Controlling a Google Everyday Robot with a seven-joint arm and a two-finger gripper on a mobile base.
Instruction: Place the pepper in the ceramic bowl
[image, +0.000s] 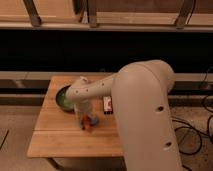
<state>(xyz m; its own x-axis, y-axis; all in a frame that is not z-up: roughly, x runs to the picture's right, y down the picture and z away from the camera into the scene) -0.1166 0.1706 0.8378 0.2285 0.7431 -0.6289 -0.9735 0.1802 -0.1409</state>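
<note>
You had warm, rather dim light that seemed to come from above. The wooden desk showed an even amber, and the band behind its back edge was almost black. The arm took the most light on its rounded top, a soft sheen with no hard glare, and its lower side went grey. The gripper hung over the middle of the desk in the arm's shade, with a faint, soft-edged shadow on the wood beside it. The ceramic bowl near the back left corner looked dark.
</note>
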